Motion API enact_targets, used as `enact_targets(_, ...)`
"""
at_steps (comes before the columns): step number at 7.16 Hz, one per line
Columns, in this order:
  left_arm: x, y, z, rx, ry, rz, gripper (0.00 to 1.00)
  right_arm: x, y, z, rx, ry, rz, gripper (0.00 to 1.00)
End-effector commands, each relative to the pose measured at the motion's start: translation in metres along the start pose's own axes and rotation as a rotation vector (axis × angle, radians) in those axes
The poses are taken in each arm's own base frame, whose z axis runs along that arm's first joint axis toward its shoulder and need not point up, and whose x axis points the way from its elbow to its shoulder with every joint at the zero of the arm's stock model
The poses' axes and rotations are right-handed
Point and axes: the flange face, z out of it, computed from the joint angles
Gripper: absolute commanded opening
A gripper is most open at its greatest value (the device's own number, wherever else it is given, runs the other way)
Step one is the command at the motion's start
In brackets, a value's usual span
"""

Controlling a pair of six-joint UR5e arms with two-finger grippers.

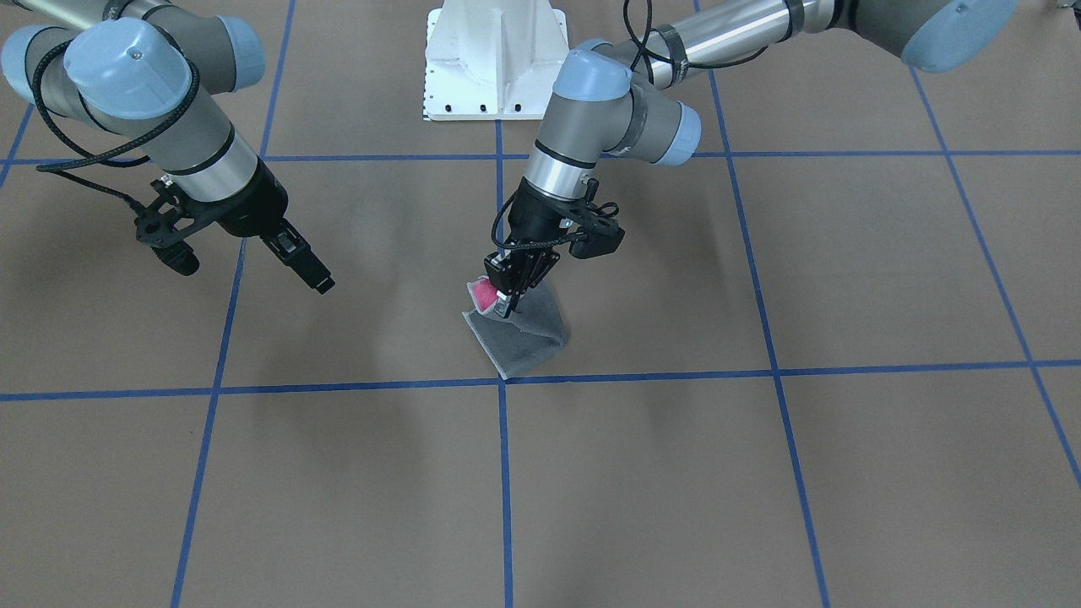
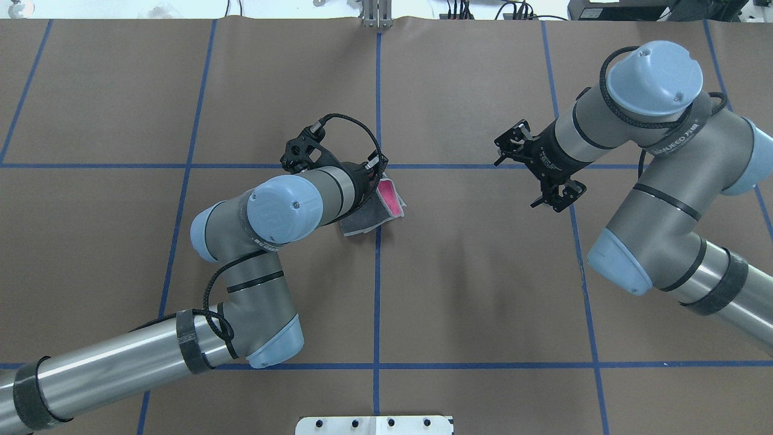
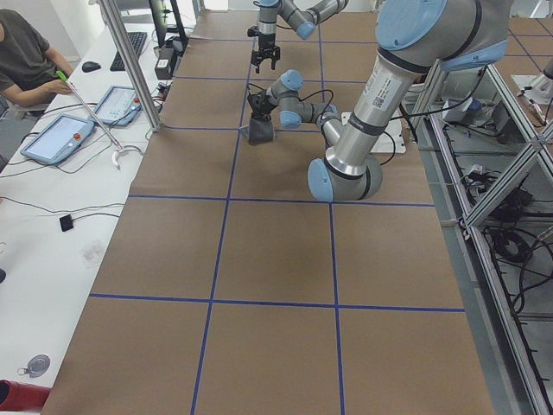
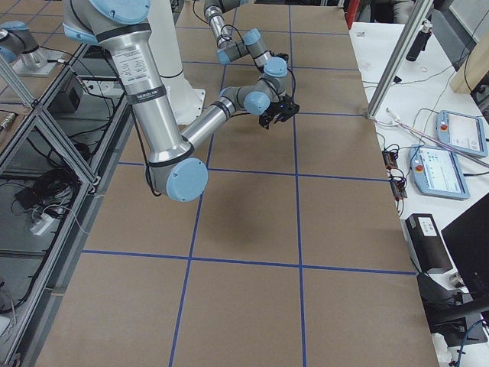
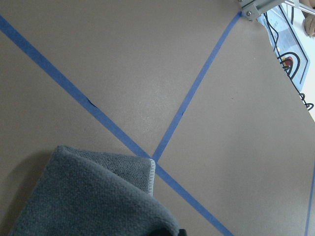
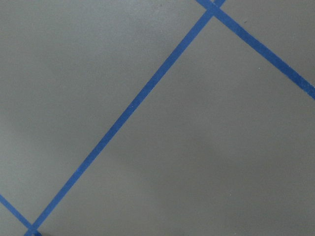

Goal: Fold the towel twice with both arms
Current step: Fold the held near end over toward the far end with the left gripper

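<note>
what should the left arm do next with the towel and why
Probably carry the pinched edge across the grey part lying flat and lower it: the left gripper is shut on a raised edge of the towel, pink face showing, so the fold looks unfinished. The right gripper hangs open, apart.

Nubbly terry towel [image 1: 528,338] reads matt grey and pink, the bench [image 1: 844,490] smooth matt brown paper, the arms [image 1: 735,35] gleaming brushed metal.

The towel [image 5: 93,196], dark grey with pale edging, ends beside the blue tape crossing [image 5: 156,160].
</note>
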Motion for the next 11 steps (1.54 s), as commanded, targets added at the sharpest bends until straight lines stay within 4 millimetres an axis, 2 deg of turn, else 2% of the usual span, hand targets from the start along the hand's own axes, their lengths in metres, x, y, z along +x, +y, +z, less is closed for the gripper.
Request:
enact_targets(1, 0.018, -0.002, 0.022, 0.023, -0.014, -0.002, 0.0, 0.001, -0.001, 0.001, 0.001, 0.002, 0.001, 1.0)
enact_targets(2, 0.022, -0.009, 0.034, 0.039, -0.022, -0.004, 0.04, 0.001, 0.0, 0.001, 0.0, 0.003, 0.0, 1.0)
enact_targets(3, 0.014, -0.019, 0.046, 0.047, -0.029, -0.005, 0.99, 0.001, 0.0, 0.001, 0.0, 0.003, 0.0, 1.0)
enact_targets(4, 0.024, -0.029, 0.045, 0.054, -0.014, -0.012, 1.0, 0.001, 0.0, 0.001, 0.001, 0.002, 0.0, 1.0)
enact_targets(5, 0.052, -0.051, 0.035, 0.031, 0.004, -0.027, 1.0, 0.001, 0.0, 0.001, 0.003, 0.001, 0.0, 1.0)
enact_targets(6, 0.058, -0.062, 0.031, -0.02, -0.011, -0.031, 1.0, 0.0, 0.001, 0.001, 0.003, 0.001, -0.002, 1.0)
enact_targets(9, 0.044, -0.064, 0.022, -0.075, -0.032, -0.03, 1.0, -0.004, 0.004, 0.004, 0.004, -0.004, 0.0, 1.0)
enact_targets(11, 0.03, -0.085, -0.001, -0.093, -0.024, -0.036, 1.0, -0.026, 0.006, 0.021, 0.008, 0.005, 0.006, 1.0)
